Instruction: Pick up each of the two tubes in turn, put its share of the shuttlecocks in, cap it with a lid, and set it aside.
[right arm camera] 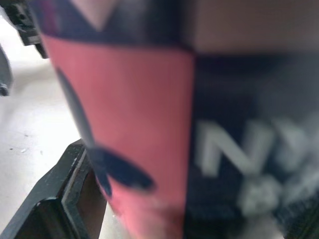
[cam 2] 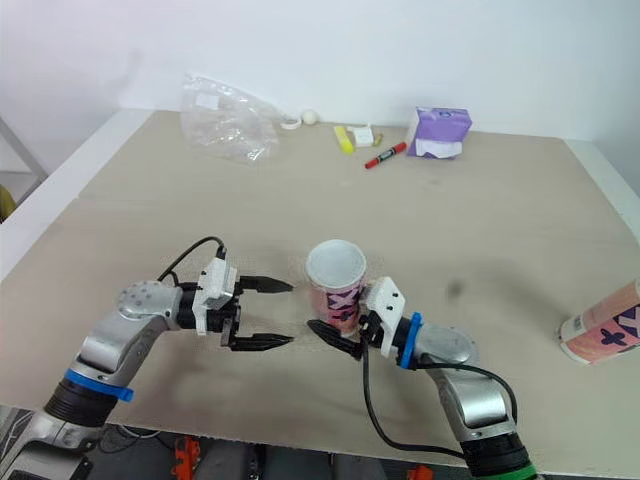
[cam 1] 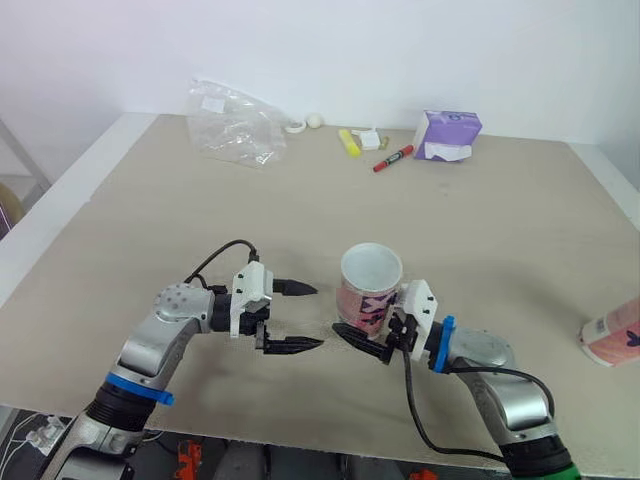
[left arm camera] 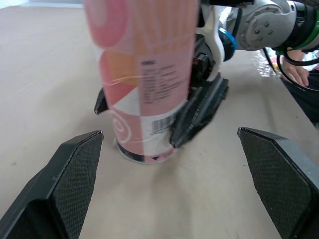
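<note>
Your right gripper point(cam 1: 368, 340) has its fingers point(cam 1: 360, 349) pinching the upright tube point(cam 1: 368, 288) low down on the tabletop point(cam 1: 480, 220), and your left gripper point(cam 1: 317, 316) has its fingers point(cam 1: 295, 345) spread just beside it, so hold the tube plumb and move it gently.

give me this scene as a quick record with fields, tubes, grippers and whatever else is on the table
upright tube: stands near the front of the table, white top
right gripper: closed on the upright tube near its base
left gripper: open, on the tube's left, apart from it
second tube: standing upright at the table's right edge
back of table: plastic bag, purple box, red marker
</note>
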You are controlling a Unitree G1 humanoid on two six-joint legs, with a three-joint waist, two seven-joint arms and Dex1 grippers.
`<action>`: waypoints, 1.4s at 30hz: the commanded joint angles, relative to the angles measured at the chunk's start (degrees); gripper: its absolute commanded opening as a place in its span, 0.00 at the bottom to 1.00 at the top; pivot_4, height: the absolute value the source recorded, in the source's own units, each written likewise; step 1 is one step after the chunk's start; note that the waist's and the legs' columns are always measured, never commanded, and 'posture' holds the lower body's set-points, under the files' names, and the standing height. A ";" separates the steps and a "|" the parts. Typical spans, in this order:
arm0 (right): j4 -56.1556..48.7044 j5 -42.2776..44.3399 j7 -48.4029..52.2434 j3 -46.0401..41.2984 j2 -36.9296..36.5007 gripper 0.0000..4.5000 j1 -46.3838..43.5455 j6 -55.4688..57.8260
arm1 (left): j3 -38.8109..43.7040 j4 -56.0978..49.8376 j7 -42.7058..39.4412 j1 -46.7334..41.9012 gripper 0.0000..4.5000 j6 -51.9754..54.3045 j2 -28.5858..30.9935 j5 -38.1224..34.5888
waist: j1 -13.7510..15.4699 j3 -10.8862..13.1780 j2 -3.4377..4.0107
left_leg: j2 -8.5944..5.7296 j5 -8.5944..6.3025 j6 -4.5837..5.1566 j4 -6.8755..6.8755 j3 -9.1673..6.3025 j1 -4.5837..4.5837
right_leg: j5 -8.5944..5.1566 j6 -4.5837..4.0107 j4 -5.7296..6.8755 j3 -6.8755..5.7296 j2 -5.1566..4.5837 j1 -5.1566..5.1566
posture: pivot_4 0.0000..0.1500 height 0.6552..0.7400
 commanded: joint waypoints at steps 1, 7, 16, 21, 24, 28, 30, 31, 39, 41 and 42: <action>0.11 0.75 0.94 0.12 0.22 0.98 -1.10 -1.44 | 0.67 -0.87 0.51 0.16 1.00 -1.21 -0.22 -0.28 | 0.00 0.00 0.00 | 0.00 0.00 0.00 0.00 0.00 0.00 | 0.00 0.00 0.00 0.00 0.00 0.00 | 1.00 1.00; 1.42 0.17 0.87 0.19 0.57 0.84 -1.34 -2.93 | 0.82 -0.15 0.37 0.71 1.00 -2.63 -0.08 0.08 | -0.01 0.00 0.00 | 0.00 0.00 0.00 0.00 0.00 0.03 | 0.01 0.02 0.02 0.00 0.00 0.02 | 1.00 1.00; -2.86 1.26 -1.31 -2.82 -0.69 0.84 1.86 -2.48 | 0.49 -0.45 -0.89 0.97 1.00 -4.05 -1.18 -1.22 | -0.01 0.00 0.00 | 0.00 0.00 0.00 0.00 0.01 0.04 | 0.02 -0.01 0.03 0.00 0.00 0.03 | 1.00 1.00; -8.08 3.99 -8.57 -12.85 -0.56 0.84 9.85 -0.49 | 0.16 -0.58 -1.86 0.29 1.00 -3.66 -2.04 -1.77 | 0.22 0.00 0.00 | -0.04 0.00 0.00 0.00 -0.01 0.01 | -0.03 0.10 0.03 0.02 -0.04 0.05 | 1.00 1.00; -8.78 4.26 -14.98 -19.53 0.94 0.84 13.90 -0.13 | -0.03 -0.51 -2.28 -0.15 1.00 -3.33 -2.52 -2.05 | 0.22 0.00 0.00 | -0.04 0.00 0.00 0.00 0.00 0.02 | -0.05 0.09 0.03 0.02 -0.04 0.05 | 1.00 1.00; -6.40 4.95 -25.46 -27.67 4.47 0.84 14.38 1.09 | -0.35 -0.21 -2.81 -0.96 1.00 -2.61 -3.33 -2.77 | 0.05 -0.01 0.01 | -0.01 0.01 0.01 0.00 0.04 0.11 | 0.01 -0.08 0.04 0.02 -0.02 0.06 | 1.00 1.00; -3.90 6.84 -31.53 -32.42 6.68 0.84 12.08 2.33 | -0.69 0.01 -3.12 -1.35 1.00 -2.37 -3.84 -2.73 | -0.04 -0.01 0.02 | 0.01 0.02 0.01 0.00 0.11 0.18 | 0.08 -0.11 0.04 0.05 -0.02 0.08 | 1.00 1.00; -2.74 6.75 -33.38 -33.75 6.93 0.84 11.08 2.50 | -0.82 0.14 -3.31 -1.48 1.00 -2.37 -4.02 -2.64 | -0.14 -0.01 0.02 | 0.01 0.03 0.03 0.00 0.13 0.22 | 0.11 -0.11 0.04 0.07 -0.02 0.10 | 1.00 1.00; 6.78 3.80 -41.02 -37.91 5.82 0.84 5.55 1.54 | -1.32 0.40 -3.11 -1.88 1.00 -2.48 -4.39 -2.18 | -0.62 -0.08 0.18 | 0.01 0.05 0.05 -0.07 0.19 0.26 | 0.08 -0.11 0.05 0.17 0.02 0.12 | 1.00 1.00; 8.02 3.24 -41.12 -37.88 5.39 0.84 5.53 1.05 | -1.34 0.20 -2.86 -1.77 1.00 -2.35 -4.34 -2.12 | -0.62 -0.09 0.21 | 0.00 0.05 0.05 -0.10 0.19 0.26 | 0.04 -0.09 0.05 0.20 0.03 0.12 | 1.00 1.00; 8.50 2.93 -41.15 -37.75 5.15 0.84 5.55 0.78 | -1.34 0.15 -2.68 -1.73 1.00 -2.31 -4.31 -2.06 | -0.63 -0.09 0.21 | 0.00 0.05 0.05 -0.10 0.18 0.26 | 0.02 -0.07 0.04 0.20 0.03 0.13 | 1.00 1.00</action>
